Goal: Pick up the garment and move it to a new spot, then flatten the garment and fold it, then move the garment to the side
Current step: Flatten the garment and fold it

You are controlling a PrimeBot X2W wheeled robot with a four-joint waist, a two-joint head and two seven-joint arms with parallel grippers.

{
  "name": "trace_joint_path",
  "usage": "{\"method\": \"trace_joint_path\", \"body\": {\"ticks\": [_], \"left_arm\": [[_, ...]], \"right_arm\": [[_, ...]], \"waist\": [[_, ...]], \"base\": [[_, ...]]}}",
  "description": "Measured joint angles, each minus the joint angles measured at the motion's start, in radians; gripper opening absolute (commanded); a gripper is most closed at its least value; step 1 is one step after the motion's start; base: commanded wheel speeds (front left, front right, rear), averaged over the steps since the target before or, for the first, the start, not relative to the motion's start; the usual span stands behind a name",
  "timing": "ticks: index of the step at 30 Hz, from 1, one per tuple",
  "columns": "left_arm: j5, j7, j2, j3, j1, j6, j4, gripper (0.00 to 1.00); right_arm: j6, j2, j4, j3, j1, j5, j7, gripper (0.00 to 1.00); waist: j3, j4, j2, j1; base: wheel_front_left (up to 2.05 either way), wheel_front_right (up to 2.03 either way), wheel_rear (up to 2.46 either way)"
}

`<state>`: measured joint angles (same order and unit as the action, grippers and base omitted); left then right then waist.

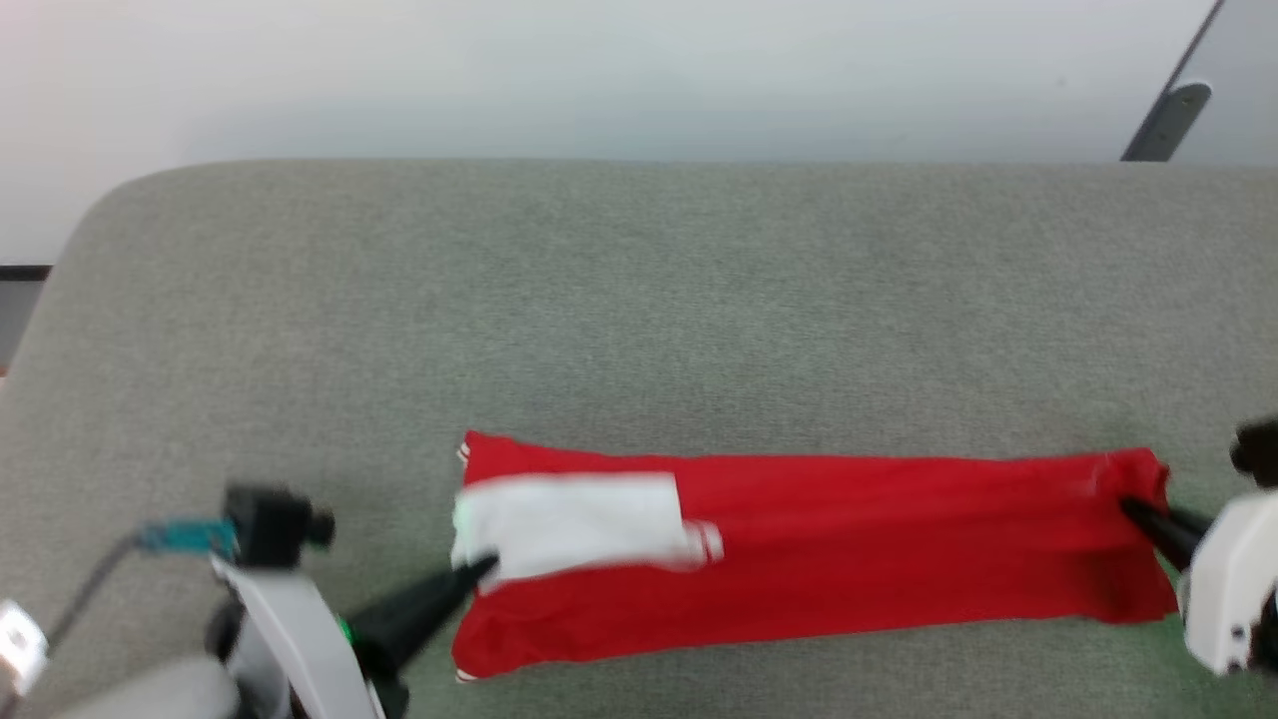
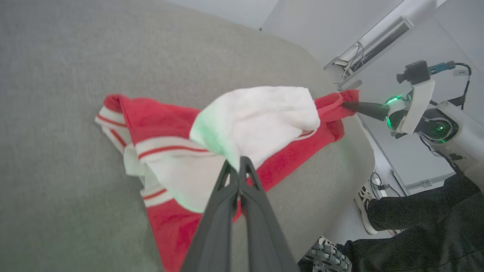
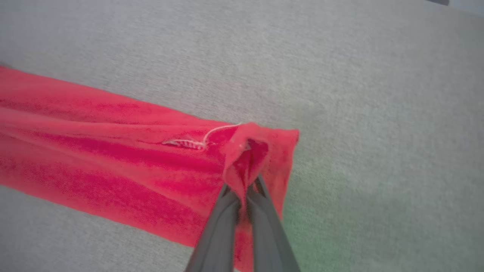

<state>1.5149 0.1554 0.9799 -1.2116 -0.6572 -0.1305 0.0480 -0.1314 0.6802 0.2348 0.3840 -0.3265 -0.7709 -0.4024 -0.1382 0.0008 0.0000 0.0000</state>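
The garment [image 1: 849, 544] is pinched at both ends by my fingers. My left gripper [image 1: 481, 567] has its two dark fingers pressed together on the white inner fabric [image 2: 261, 121] at the left end, and the cloth bunches up in a soft puff right at the tips. My right gripper [image 1: 1133, 509] is closed on a puckered fold of red at the right end, and the fold stands up between the fingers in the right wrist view. A loose pale thread [image 3: 223, 128] curls just beside that pinch.

Between my two grips the garment runs as one long red strip, left to right. It lies on the near part of the grey surface [image 1: 639, 300]. At its left end the white bands [image 2: 166, 149] with their thin red stripes lie crumpled below the white puff.

Past the surface's edge, the left wrist view shows a person's legs [image 2: 416, 211] in dark trousers and sneakers [image 2: 329, 257].
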Motion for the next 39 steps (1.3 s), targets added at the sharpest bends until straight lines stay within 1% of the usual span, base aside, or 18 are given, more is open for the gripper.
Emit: {"method": "trace_joint_path", "body": {"ticks": [4, 8, 11, 12, 13, 14, 15, 16, 17, 19, 22, 25, 29, 33, 36, 39], "left_arm": [[-0.015, 0.025, -0.031, -0.029, 0.071, 0.000, -0.035, 0.00], [-0.028, 0.039, -0.103, -0.037, 0.087, 0.000, -0.119, 0.00], [-0.036, 0.050, -0.149, -0.039, 0.090, 0.000, -0.194, 0.00], [-0.038, 0.058, -0.161, -0.037, 0.090, 0.000, -0.222, 0.00], [-0.047, 0.062, -0.172, -0.039, 0.090, 0.000, -0.244, 0.08], [-0.061, 0.067, -0.183, -0.039, 0.090, 0.000, -0.269, 0.32], [-0.071, 0.070, -0.194, -0.041, 0.090, 0.000, -0.288, 0.50], [-0.076, 0.075, -0.203, -0.041, 0.091, 0.000, -0.303, 0.94], [-0.076, 0.080, -0.211, -0.039, 0.093, 0.000, -0.314, 1.00], [-0.068, 0.095, -0.223, -0.010, 0.109, 0.000, -0.325, 1.00], [-0.070, 0.105, -0.224, 0.057, 0.141, 0.000, -0.324, 1.00], [-0.112, 0.108, -0.243, 0.207, 0.204, 0.000, -0.318, 1.00], [-0.221, 0.109, -0.318, 0.403, 0.336, 0.000, -0.299, 1.00], [-0.340, 0.109, -0.410, 0.577, 0.439, 0.000, -0.292, 1.00], [-0.448, 0.109, -0.474, 0.674, 0.497, 0.007, -0.306, 1.00], [-0.546, 0.109, -0.528, 0.748, 0.536, 0.007, -0.312, 1.00]], "right_arm": [[0.000, -0.018, -0.001, -0.063, 0.094, 0.033, 0.038, 0.00], [0.000, -0.068, 0.032, -0.109, 0.117, 0.080, 0.091, 0.00], [0.000, -0.109, 0.053, -0.123, 0.119, 0.102, 0.114, 0.00], [0.000, -0.118, 0.059, -0.125, 0.118, 0.111, 0.120, 0.04], [0.000, -0.123, 0.064, -0.125, 0.116, 0.120, 0.123, 0.22], [0.000, -0.128, 0.068, -0.125, 0.114, 0.127, 0.130, 0.43], [0.000, -0.132, 0.069, -0.125, 0.113, 0.133, 0.136, 0.85], [0.000, -0.133, 0.069, -0.125, 0.112, 0.138, 0.139, 1.00], [0.000, -0.136, 0.067, -0.127, 0.112, 0.140, 0.142, 1.00], [0.000, -0.141, 0.056, -0.137, 0.112, 0.132, 0.143, 1.00], [0.000, -0.131, 0.021, -0.157, 0.121, 0.115, 0.131, 1.00], [0.000, -0.116, -0.010, -0.204, 0.153, 0.084, 0.108, 1.00], [0.000, -0.098, -0.025, -0.283, 0.199, 0.055, 0.054, 1.00], [0.000, -0.130, 0.002, -0.357, 0.223, -0.015, -0.033, 1.00], [0.000, -0.133, 0.035, -0.390, 0.235, -0.021, -0.096, 1.00], [0.000, -0.142, 0.064, -0.418, 0.235, -0.018, -0.137, 1.00]], "waist": [[0.007, 0.018, 0.0000, 0.0000], [0.005, 0.018, 0.0000, 0.0001], [0.005, 0.011, 0.0000, 0.0001], [0.005, 0.008, 0.0000, 0.0000], [0.006, 0.005, 0.0000, 0.0001], [0.007, 0.001, 0.0000, 0.0000], [0.008, -0.002, 0.0001, 0.0000], [0.010, -0.004, 0.0000, 0.0000], [0.012, -0.007, 0.0000, 0.0001], [0.018, -0.012, 0.0000, 0.0000], [0.026, -0.014, 0.0000, 0.0000], [0.030, -0.004, 0.0000, 0.0000], [0.035, 0.024, 0.0000, 0.0000], [0.039, 0.064, 0.0000, 0.0000], [0.041, 0.098, 0.0000, 0.0000], [0.043, 0.134, 0.0000, 0.0000]], "base": [[0.00, 0.00, 0.00], [0.00, 0.00, 0.00], [0.00, 0.00, 0.00], [0.00, 0.00, 0.00], [0.00, 0.00, 0.00], [0.00, 0.00, 0.00], [0.00, 0.00, 0.00], [0.00, 0.00, 0.00], [0.00, 0.00, 0.00], [0.00, 0.00, 0.00], [0.00, 0.00, 0.00], [0.00, 0.00, 0.00], [0.00, 0.00, 0.00], [0.00, 0.00, 0.00], [0.00, 0.00, 0.00], [0.00, 0.00, 0.00]]}}
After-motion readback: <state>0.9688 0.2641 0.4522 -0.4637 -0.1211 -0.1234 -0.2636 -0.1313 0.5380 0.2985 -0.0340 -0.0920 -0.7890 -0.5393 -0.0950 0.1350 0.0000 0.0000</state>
